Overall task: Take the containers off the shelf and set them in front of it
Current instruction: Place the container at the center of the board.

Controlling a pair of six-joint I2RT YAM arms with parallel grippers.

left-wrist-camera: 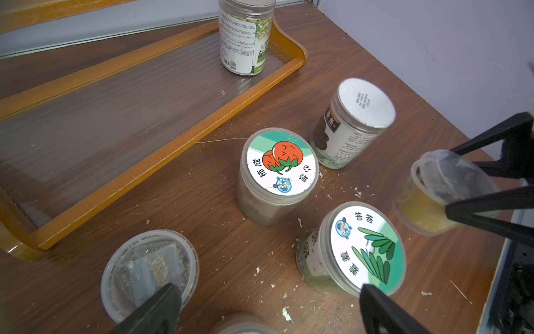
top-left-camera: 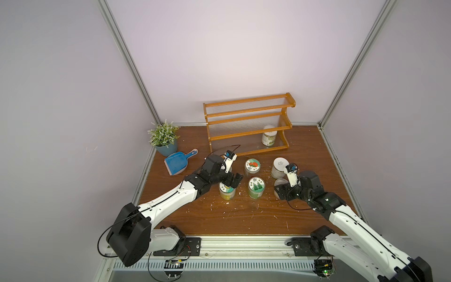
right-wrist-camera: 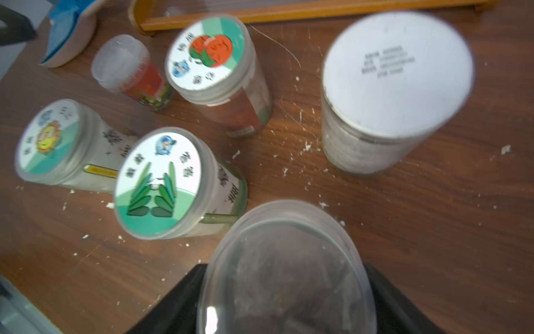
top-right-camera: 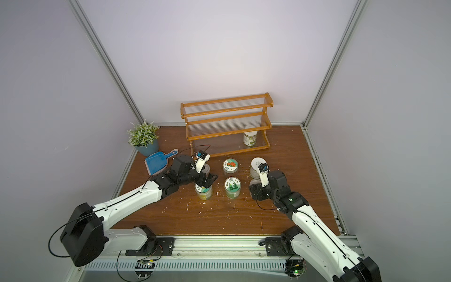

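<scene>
**One jar not yet taken from the lowest tier**

A round clear plastic jar with a white-and-green paper label (top-left-camera: 269, 139) stands upright at the right end of the lowest tier of the orange-brown wooden shelf with clear ribbed panels (top-left-camera: 249, 115), close to the curved side piece. I judge that it is light and stiff. The smooth label may slip, so I would take hold around the middle of the body, below the lid. The approach should be from the front, because the tier above seems to leave little room from the top.

Five other containers stand on the brown wood-grain table (top-left-camera: 244, 214), near the shelf's front rail. The right gripper (right-wrist-camera: 287, 295) is clamped on the sixth, a small clear plastic cup with a clear lid (left-wrist-camera: 439, 185). Its thin walls could dent under a hard squeeze. The left gripper (top-left-camera: 234, 181) hangs with its jaws wide apart over a clear jar with a flower-picture lid (right-wrist-camera: 46, 137).
</scene>
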